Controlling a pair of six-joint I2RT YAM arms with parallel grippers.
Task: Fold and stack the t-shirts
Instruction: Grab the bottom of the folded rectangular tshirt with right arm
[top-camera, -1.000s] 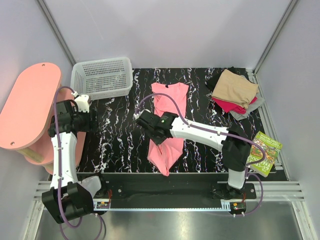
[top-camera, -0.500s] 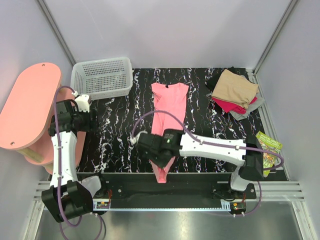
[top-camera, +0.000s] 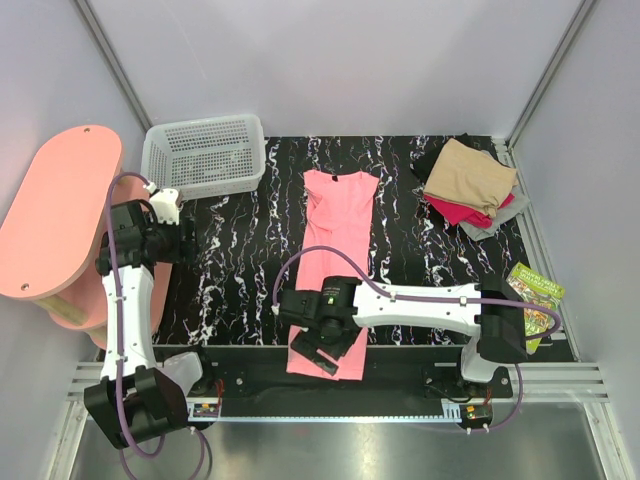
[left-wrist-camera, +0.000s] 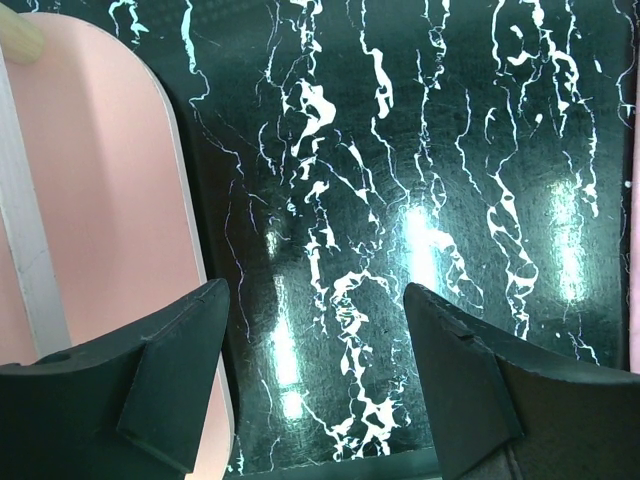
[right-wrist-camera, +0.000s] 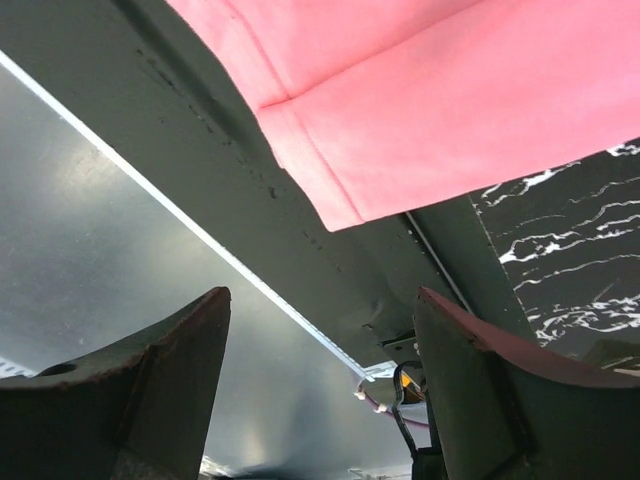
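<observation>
The pink shirt (top-camera: 335, 230) lies flat down the middle of the worktop (top-camera: 240, 260), collar at the far end. It makes a long narrow strip, which suggests its sides are already turned in. The near hem spills over the front edge onto the dark rail. In the right wrist view that hem (right-wrist-camera: 420, 90) hangs free with nothing pinching it. An overhang like that would let a finger slide underneath for the next fold.

The right end effector (top-camera: 322, 352) sits right over that near hem, fingers spread wide and empty. That looks well placed for taking the hem and carrying it up toward the collar.

The left end effector (left-wrist-camera: 315, 290) is also spread and holds nothing. It hangs over bare worktop at the left, beside the pink stool (top-camera: 55, 215) and well apart from the cloth, likely so it doesn't get in the way.

In the far right corner waits the folded stack (top-camera: 468, 175), tan on top, with red, grey and black peeking out beneath. That looks like where this shirt goes. The white basket (top-camera: 205, 152) sits far left, and the green book (top-camera: 530, 305) lies at the right edge.
</observation>
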